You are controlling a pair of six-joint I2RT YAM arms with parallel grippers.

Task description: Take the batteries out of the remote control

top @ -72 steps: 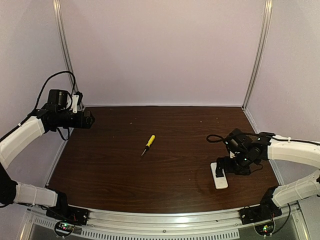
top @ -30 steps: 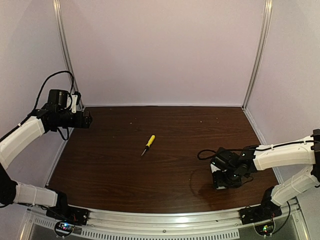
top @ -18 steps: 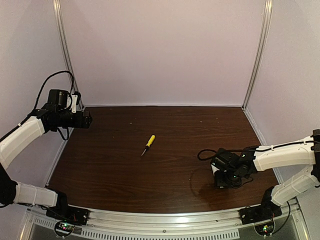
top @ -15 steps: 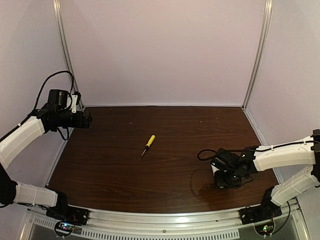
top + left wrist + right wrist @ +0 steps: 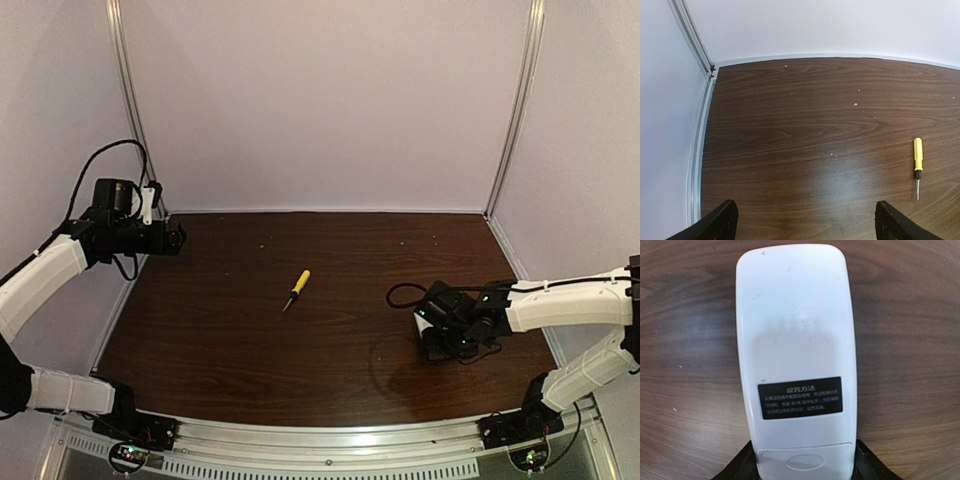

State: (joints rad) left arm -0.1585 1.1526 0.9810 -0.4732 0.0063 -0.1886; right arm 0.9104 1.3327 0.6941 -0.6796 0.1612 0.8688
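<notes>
Remote control (image 5: 797, 360) found back-side up over the near right part of the table (image 5: 250, 340), black label showing, battery cover (image 5: 805, 456) on. Gripped at that cover end by the right gripper (image 5: 801, 469), with fingers (image 5: 739, 468) pressed against both long edges. Noted the left gripper (image 5: 802, 221) spread wide and empty above the far left corner. Spotted a yellow-handled screwdriver (image 5: 296, 289) mid-table, well apart from both.
</notes>
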